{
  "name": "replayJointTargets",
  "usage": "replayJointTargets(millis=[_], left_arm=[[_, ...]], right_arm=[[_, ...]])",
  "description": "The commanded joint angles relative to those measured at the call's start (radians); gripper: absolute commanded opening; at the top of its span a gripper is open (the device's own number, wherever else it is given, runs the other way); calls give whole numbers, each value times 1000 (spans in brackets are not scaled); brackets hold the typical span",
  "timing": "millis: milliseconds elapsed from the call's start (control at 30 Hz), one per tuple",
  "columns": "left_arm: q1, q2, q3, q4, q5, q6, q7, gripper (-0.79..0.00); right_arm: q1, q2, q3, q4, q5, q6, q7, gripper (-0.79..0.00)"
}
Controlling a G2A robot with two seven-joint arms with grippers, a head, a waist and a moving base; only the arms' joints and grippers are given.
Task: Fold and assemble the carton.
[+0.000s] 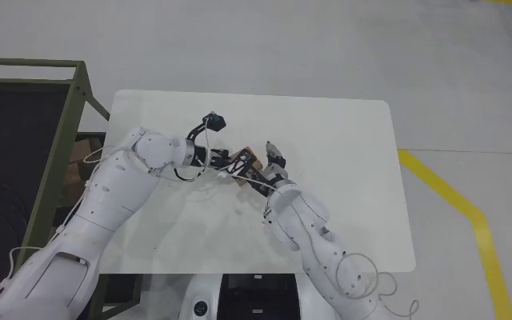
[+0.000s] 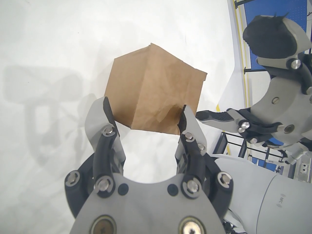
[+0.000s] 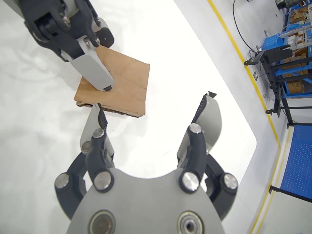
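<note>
One carton (image 2: 156, 86) under left end effector (image 2: 145, 103), right end effector (image 3: 154, 99) just beside

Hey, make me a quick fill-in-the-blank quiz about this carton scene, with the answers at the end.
The carton is ____ in colour.
It lies on a ____ table.
The left gripper and right gripper are both ____.
A finger of the ____ gripper rests on the carton's top face.
Answers: brown; white; open; left.

Site was a robotics lab or workshop hall. White table (image 3: 195, 49) stood on a grey floor. Beyond the right fingers (image 3: 209, 113) ran a yellow floor line (image 3: 223, 25), then black-framed benches (image 3: 284, 103) holding boxes, and blue pegboard panels (image 3: 298, 161).
</note>
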Motion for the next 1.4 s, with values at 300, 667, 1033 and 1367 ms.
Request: replayJointTargets(millis=[300, 667, 1033, 1367], left_arm=[[-2, -1, 1, 8, -3, -5, 3, -265], [-6, -5, 8, 18, -1, -5, 3, -277], [-9, -7, 12, 25, -3, -8, 4, -283], [-10, -8, 12, 30, -4, -11, 6, -296]], right_arm=[[-51, 13, 46, -36, 18, -8, -50, -77], [-39, 10, 63, -5, 51, 44, -43, -139], [-24, 3, 85, 24, 123, 133, -62, -111], [25, -5, 67, 87, 141, 143, -19, -123]])
